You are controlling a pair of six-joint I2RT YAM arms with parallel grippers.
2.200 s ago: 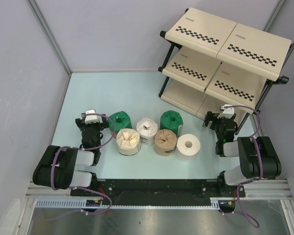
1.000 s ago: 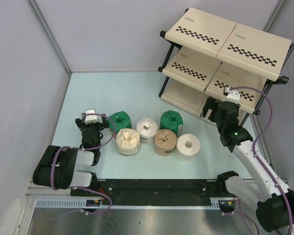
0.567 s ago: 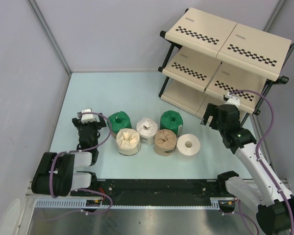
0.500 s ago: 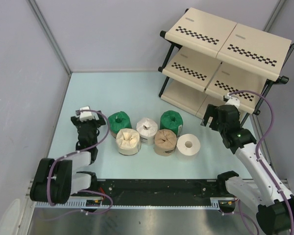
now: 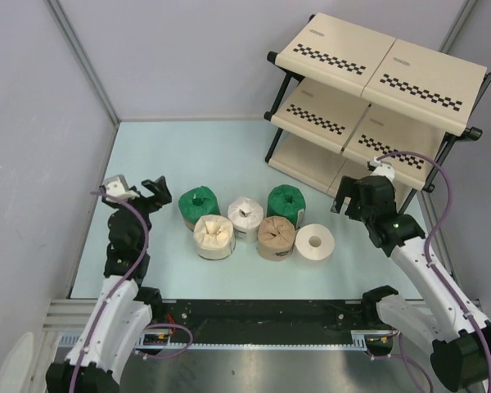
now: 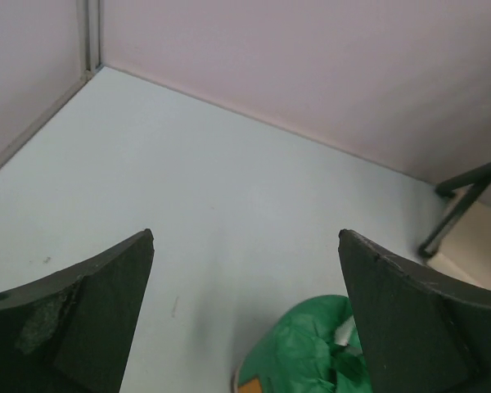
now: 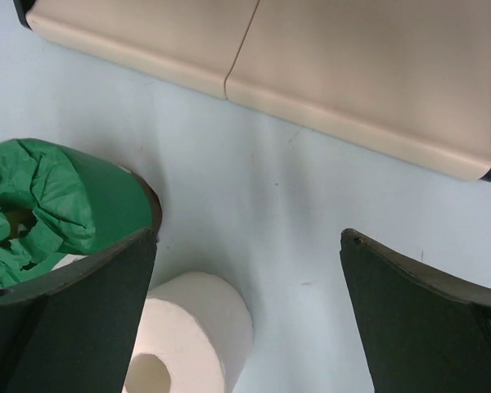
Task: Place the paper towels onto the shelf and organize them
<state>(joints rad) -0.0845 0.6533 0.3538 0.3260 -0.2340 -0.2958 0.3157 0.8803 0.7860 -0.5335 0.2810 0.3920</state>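
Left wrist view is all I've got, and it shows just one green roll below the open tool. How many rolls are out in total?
Observer: Six, all on the table, in two rows of three.
Operator: Which one am I seeing?
Observer: Your green roll is the left end of the far row.
Operator: Anything on the shelf?
Observer: No roll shows on the shelf.
Operator: And the right tool?
Observer: The right tool is open and empty, on the shelf side of the other green roll and the bare white roll.
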